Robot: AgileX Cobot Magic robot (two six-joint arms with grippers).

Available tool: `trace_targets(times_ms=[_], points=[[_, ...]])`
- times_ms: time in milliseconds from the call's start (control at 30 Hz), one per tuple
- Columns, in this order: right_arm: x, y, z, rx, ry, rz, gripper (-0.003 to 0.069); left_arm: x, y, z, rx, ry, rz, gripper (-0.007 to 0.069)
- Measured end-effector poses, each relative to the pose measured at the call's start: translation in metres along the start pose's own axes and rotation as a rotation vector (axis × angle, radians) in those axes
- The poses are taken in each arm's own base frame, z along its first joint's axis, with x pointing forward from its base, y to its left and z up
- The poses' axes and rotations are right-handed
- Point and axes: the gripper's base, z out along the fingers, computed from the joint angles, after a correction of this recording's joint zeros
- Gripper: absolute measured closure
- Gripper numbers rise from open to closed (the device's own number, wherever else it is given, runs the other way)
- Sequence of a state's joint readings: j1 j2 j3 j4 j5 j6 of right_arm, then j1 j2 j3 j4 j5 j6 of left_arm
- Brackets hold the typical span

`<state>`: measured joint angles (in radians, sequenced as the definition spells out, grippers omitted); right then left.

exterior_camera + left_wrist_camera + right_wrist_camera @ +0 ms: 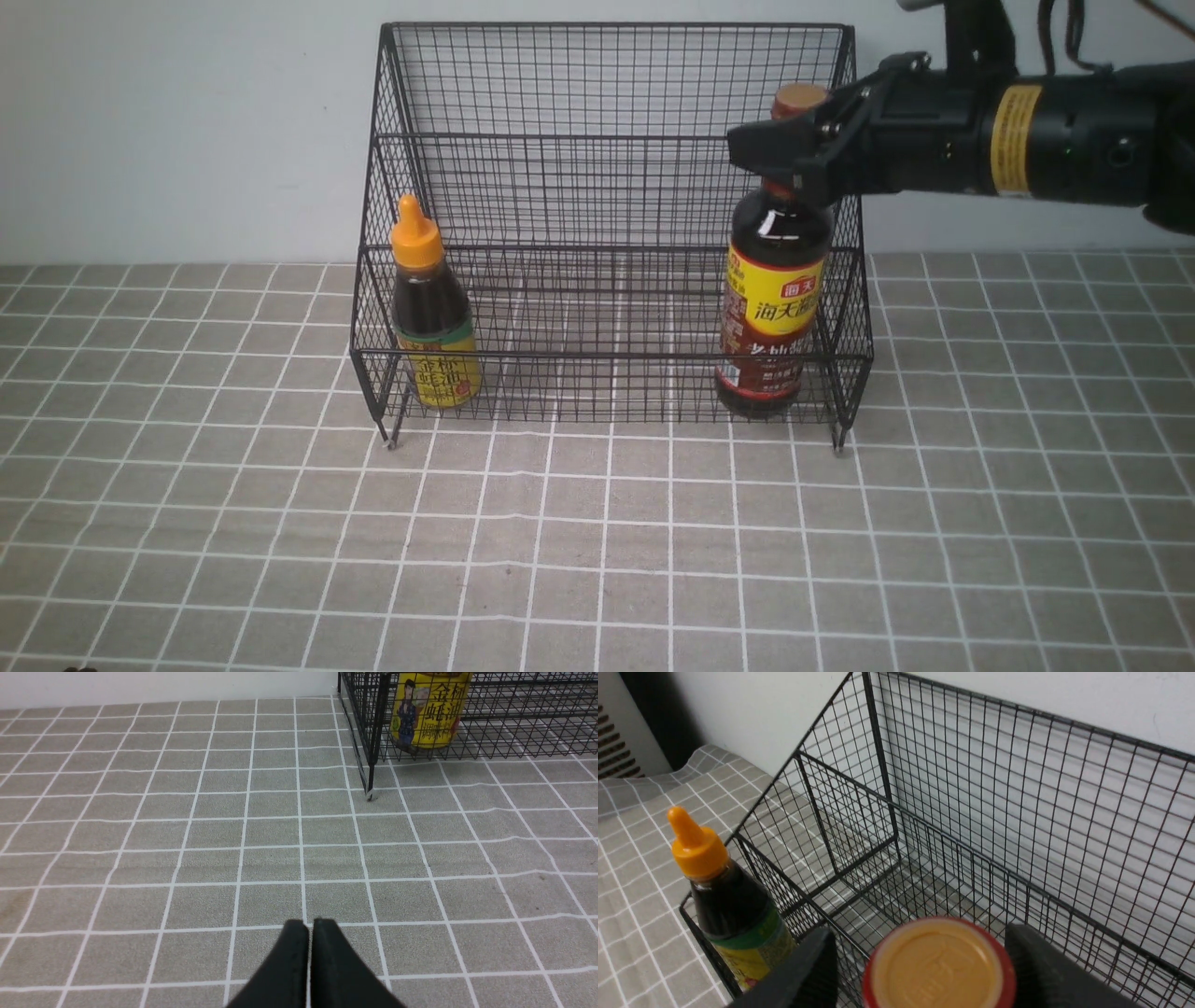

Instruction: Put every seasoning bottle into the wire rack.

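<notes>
My right pincer (782, 166) is spread around the neck of the tall bottle (773, 303), which stands inside the front of the wire rack (611, 356), so I should withdraw slowly and straight, without brushing its cap (941, 963).

Right claw (924, 961) seemingly open, roughly level

1. Rack (611, 249): thin black metal wire mesh, satin finish.
2. Tall bottle (782, 229): dark, smooth, strongly glossy at the shoulder; printed label with slight sheen.
3. Its red-brown cap (941, 966): plastic look, smooth rim, raised marking on top.
4. Small bottle (431, 303): dark, glossy body; smooth orange plastic cap (416, 233).
5. Surface (579, 532): grey, matt, fine-grained.
6. Wall (187, 131): pale, matt.
</notes>
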<state>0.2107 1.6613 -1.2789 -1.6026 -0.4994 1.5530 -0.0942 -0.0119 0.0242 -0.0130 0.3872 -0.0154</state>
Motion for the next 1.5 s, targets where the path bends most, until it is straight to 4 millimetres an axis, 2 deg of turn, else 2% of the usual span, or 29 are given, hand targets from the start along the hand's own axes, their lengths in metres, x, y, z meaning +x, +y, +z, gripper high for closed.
trace_targets(times_ms=[133,267,300,367,500,600,633,700,800,833,867,933,1000,1100,1200,1267,1300,1367,1500], points=[[-0.021,0.014,-0.025,0.013,-0.007,-0.045,0.0179,0.0,0.0,0.0,0.0,0.0,0.0,0.0631],[-0.045,0.03,-0.055,0.003,-0.066,-0.002,0.0198,0.0,0.0,0.0,0.0,0.0,0.0,0.0631],[-0.045,0.03,-0.055,0.003,-0.066,0.003,0.0201,0.0,0.0,0.0,0.0,0.0,0.0,0.0631],[-0.061,0.042,-0.082,-0.004,-0.123,-0.003,0.027,0.0,0.0,0.0,0.0,0.0,0.0,0.0631],[-0.076,0.05,-0.108,0.029,-0.183,-0.117,0.0421,0.0,0.0,0.0,0.0,0.0,0.0,0.0631],[-0.084,0.052,-0.127,0.075,-0.217,-0.253,0.0571,0.0,0.0,0.0,0.0,0.0,0.0,0.0631],[-0.088,0.053,-0.137,0.107,-0.233,-0.312,0.0618,0.0,0.0,0.0,0.0,0.0,0.0,0.0631],[-0.096,0.054,-0.156,0.196,-0.261,-0.459,0.0656,0.0,0.0,0.0,0.0,0.0,0.0,0.0631],[-0.104,0.052,-0.176,0.337,-0.278,-0.621,0.0666,0.0,0.0,0.0,0.0,0.0,0.0,0.0631],[-0.109,0.051,-0.189,0.448,-0.284,-0.695,0.0668,0.0,0.0,0.0,0.0,0.0,0.0,0.0631],[-0.109,0.048,-0.192,0.493,-0.281,-0.706,0.0669,0.0,0.0,0.0,0.0,0.0,0.0,0.0631],[-0.111,0.043,-0.212,0.697,-0.279,-0.731,0.0669,0.0,0.0,0.0,0.0,0.0,0.0,0.0631],[-0.108,0.041,-0.223,0.813,-0.291,-0.676,0.0669,0.0,0.0,0.0,0.0,0.0,0.0,0.0631],[-0.093,0.039,-0.243,0.96,-0.348,-0.462,0.0669,0.0,0.0,0.0,0.0,0.0,0.0,0.0631],[-0.068,0.04,-0.26,1.076,-0.357,-0.244,0.0669,0.0,0.0,0.0,0.0,0.0,0.0,0.0631],[-0.042,0.04,-0.268,1.151,-0.285,-0.117,0.0669,0.0,0.0,0.0,0.0,0.0,0.0,0.0631],[-0.033,0.039,-0.268,1.168,-0.232,-0.11,0.0669,0.0,0.0,0.0,0.0,0.0,0.0,0.0631],[-0.004,0.043,-0.271,1.184,-0.068,-0.035,0.067,0.0,0.0,0.0,0.0,0.0,0.0,0.0631],[0.033,0.055,-0.264,1.04,0.2,0.061,0.067,0.0,0.0,0.0,0.0,0.0,0.0,0.0631]])
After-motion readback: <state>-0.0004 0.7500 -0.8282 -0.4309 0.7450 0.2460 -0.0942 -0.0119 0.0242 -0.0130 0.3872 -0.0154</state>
